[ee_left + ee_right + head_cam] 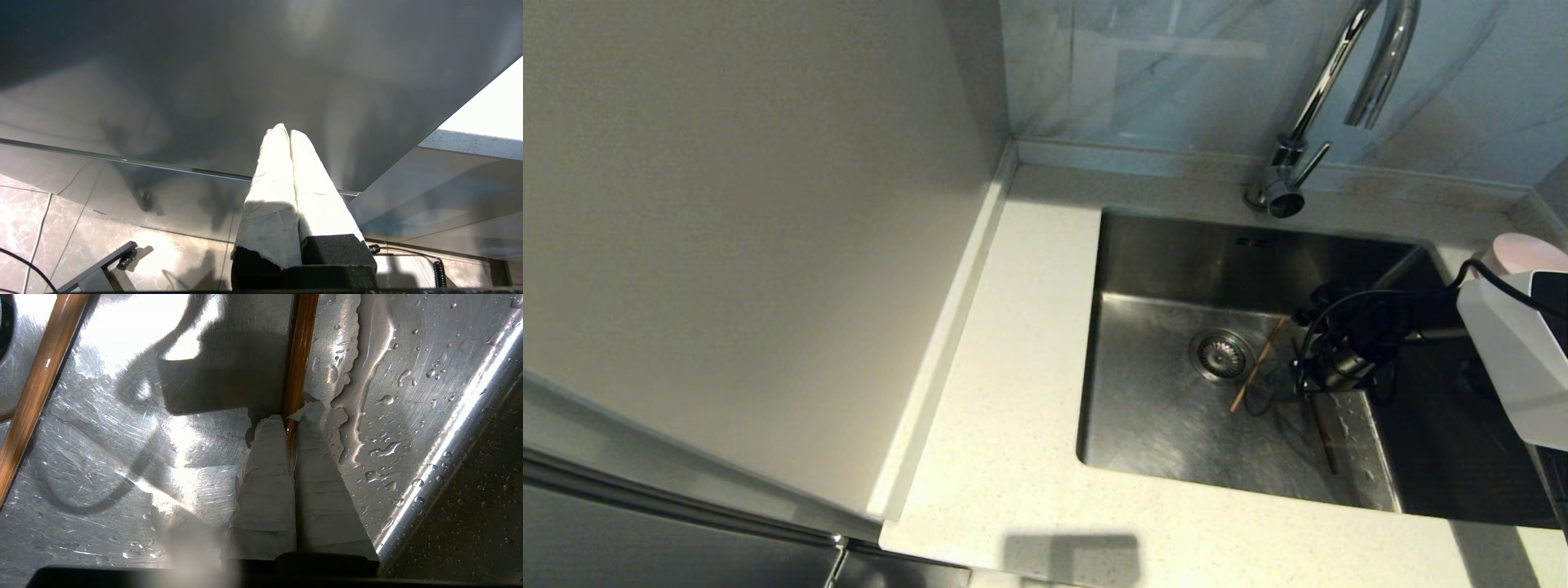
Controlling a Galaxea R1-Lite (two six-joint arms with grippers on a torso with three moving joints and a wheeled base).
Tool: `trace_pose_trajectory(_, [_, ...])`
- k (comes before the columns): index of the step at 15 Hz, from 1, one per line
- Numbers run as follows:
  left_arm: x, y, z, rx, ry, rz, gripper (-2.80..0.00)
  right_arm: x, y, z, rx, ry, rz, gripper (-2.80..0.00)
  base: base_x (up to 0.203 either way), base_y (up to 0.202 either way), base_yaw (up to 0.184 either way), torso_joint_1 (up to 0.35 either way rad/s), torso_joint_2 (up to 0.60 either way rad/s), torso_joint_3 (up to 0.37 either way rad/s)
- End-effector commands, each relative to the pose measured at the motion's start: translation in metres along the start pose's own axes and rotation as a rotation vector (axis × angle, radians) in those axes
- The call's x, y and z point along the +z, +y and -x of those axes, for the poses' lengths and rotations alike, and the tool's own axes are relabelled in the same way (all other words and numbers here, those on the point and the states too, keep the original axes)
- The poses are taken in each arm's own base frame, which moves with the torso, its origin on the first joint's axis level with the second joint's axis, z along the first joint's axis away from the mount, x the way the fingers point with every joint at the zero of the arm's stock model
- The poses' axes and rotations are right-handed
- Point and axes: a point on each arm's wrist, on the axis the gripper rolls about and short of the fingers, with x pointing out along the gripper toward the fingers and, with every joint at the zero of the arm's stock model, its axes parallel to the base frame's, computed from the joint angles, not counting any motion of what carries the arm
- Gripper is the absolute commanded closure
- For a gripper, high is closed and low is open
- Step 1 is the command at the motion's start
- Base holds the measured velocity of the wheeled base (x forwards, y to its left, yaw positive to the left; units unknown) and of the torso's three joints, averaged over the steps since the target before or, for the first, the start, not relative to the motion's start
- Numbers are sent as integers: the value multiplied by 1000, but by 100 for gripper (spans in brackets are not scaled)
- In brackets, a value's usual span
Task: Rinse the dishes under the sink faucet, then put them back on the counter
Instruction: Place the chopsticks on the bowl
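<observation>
Pinching one chopstick (297,363) between taped fingertips (265,457), right gripper (289,435) low on wet sink (1160,425) floor; stick runs straight ahead from jaws. Second chopstick (39,381) lies apart, off to jaws' side, near drain (1222,354). Pink bowl (1523,253) on counter (1005,392) behind right arm. Left gripper (287,132) parked in front of grey panel left of counter, jaws pressed together, nothing between.

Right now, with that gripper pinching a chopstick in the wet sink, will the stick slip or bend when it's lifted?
Probably stiff: the pinched chopstick looks straight and wooden. It may slip, since it glistens and water beads on the sink floor around it. The right gripper holds it near one end, so it could swing or tilt once raised.
</observation>
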Motion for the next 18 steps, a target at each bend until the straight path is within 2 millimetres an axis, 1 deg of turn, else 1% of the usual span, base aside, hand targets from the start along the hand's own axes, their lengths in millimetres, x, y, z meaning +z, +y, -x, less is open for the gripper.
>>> trace_pose_trajectory(1, [0, 0, 0, 0, -3, 0, 0, -2, 0, -3, -1, 13, 2, 0, 0, 0, 0, 0, 0, 0])
trace_pose_trajectory(4, [0, 0, 0, 0, -3, 0, 0, 1, -2, 4, -3, -3, -3, 0, 0, 0, 0, 0, 0, 0])
trace_pose_trajectory(11, [0, 0, 0, 0, -3, 0, 0, 12, -14, 33, -16, -63, -25, 0, 0, 0, 0, 0, 0, 0])
trace_pose_trajectory(18, [0, 0, 0, 0, -3, 0, 0, 15, -28, 56, -28, -96, -54, 0, 0, 0, 0, 0, 0, 0])
